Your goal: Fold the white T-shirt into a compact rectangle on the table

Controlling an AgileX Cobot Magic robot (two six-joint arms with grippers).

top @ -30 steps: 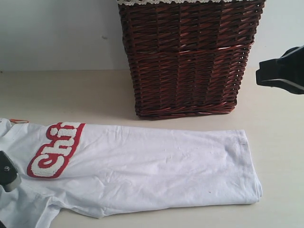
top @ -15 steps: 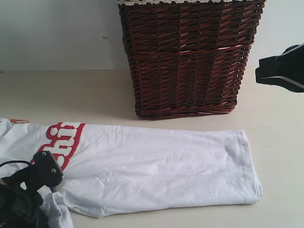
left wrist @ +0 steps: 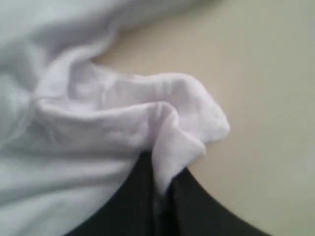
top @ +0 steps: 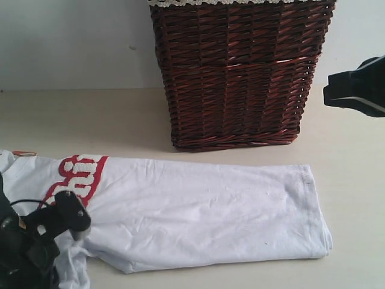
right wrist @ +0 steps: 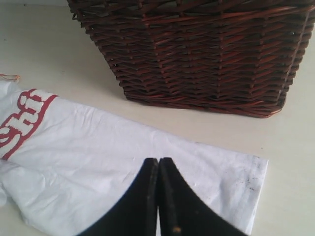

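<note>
- Mostly flat, the white T-shirt lies across the near half of the bench. It is folded into a long band that runs from the left edge of the exterior view to a squared-off hem on the right.
- Its red-outlined lettering sits at the left end and is only partly readable. A small orange tag peeks out at the far-left corner of the cloth.
- The left end effector is at the near-left corner of the scene, its dark fingers clamped on a bunched fold of the shirt (the wrist view shows white cloth pinched between them and puckered into a peak, with bare bench beside it).
- Around that grip the fabric is gathered and rumpled; the rest of the band is smooth, with only faint creases.
- The right end effector hangs raised at the right side, clear of the cloth, its jaws pressed together with nothing between them.
- A dark brown wicker basket stands on the bench on the far side of the shirt, near its long far edge but apart from it. Cream lace trim lines the basket's top rim.
</note>
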